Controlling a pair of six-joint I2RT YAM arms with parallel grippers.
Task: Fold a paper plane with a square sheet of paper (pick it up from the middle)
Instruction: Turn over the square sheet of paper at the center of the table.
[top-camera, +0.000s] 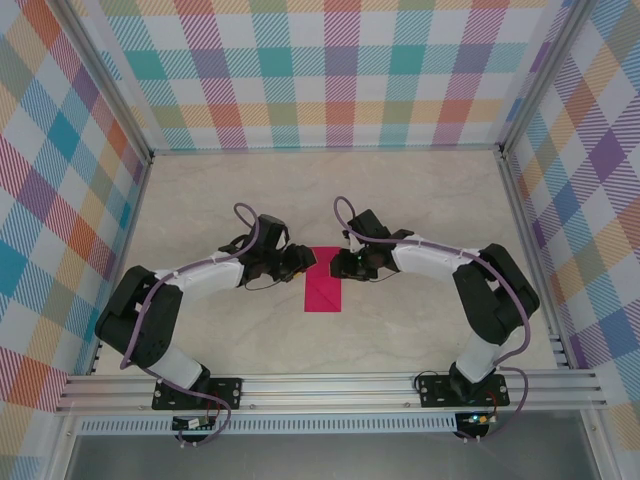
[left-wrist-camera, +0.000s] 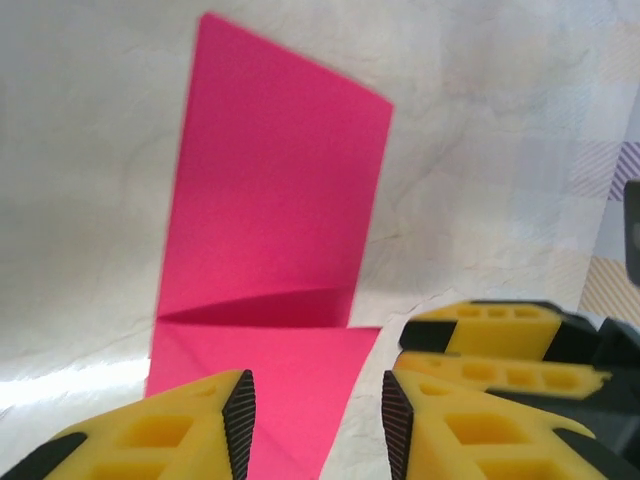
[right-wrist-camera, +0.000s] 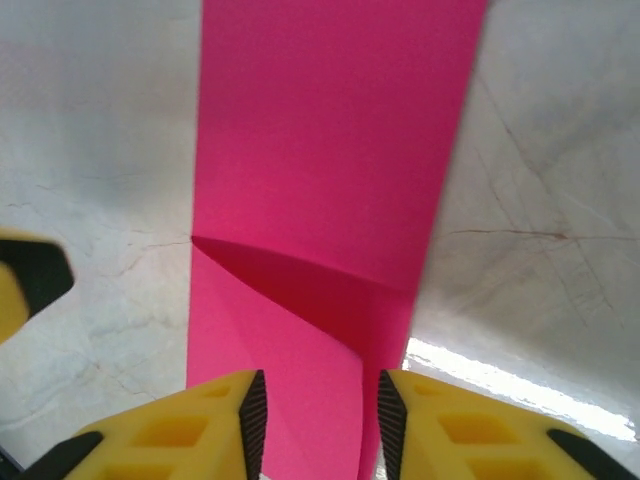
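Centrally, the pale bench (top-camera: 430, 200) carries both arms, with the left arm (top-camera: 190, 275) and right arm (top-camera: 440, 262) reaching inward toward each other. The pink sheet of paper (top-camera: 323, 285) lies on the bench between them, folded into a narrow strip. A crease crosses the strip close to both wrists. Left jaws: partly open over the strip's edge, gripping nothing. Right jaws: partly open over the strip, apparently gripping nothing; contact with the paper cannot be confirmed.

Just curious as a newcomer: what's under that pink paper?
Pale marbled table shows all round the pink paper, which lies on it. Its own folded layers hide anything directly beneath.
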